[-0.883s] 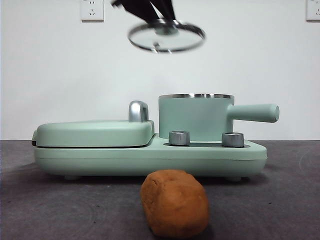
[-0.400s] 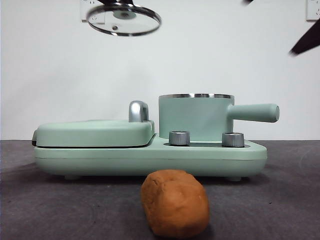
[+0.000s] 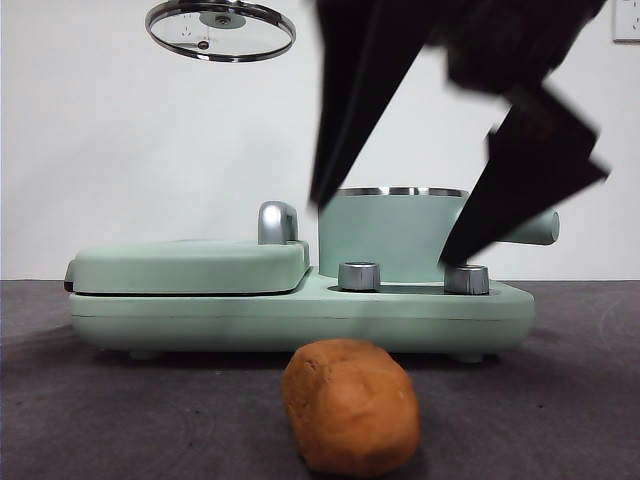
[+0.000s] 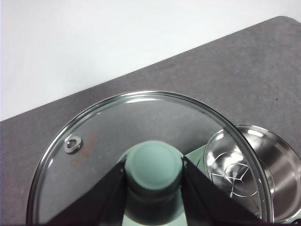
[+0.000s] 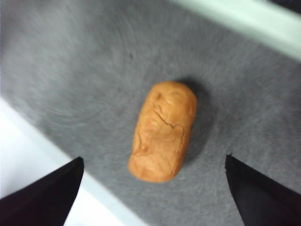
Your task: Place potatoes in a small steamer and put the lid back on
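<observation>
Front view, left to right: the lid [image 3: 220, 29] is held high above the flat griddle cover [image 3: 190, 266] by the left claw [image 4: 154, 188], whose jaws are clenched on the lid's mint-green knob [image 4: 154, 167] in the left wrist view; the small steamer [image 3: 392, 234], uncovered, sits on the mint-green cooker base [image 3: 300, 315]; the right claw [image 3: 460, 150], dark and blurred, is seen in front of the steamer with its jaws spread wide. On the desk [image 3: 100, 420], just in front of the base, the potato [image 3: 349, 405] lies untouched.

In the right wrist view the potato [image 5: 163, 131] is framed between the released jaws and well short of them, its long axis pointing roughly away from the camera.

The step in hand is judged to be the descent onto the potato. It is best done by keeping the jaws wide, centring them across the potato's narrow width, and closing only once the tips are low beside its flanks; the matte, bumpy skin should grip well. The lid is best kept high and clear to the left until the pot is filled.

Compared with half a second ago, the lid has been carried slightly further left, and the right claw, then only a black tip at the right edge, has swung down to fill the upper middle of the frame. The potato and cooker are unmoved.
</observation>
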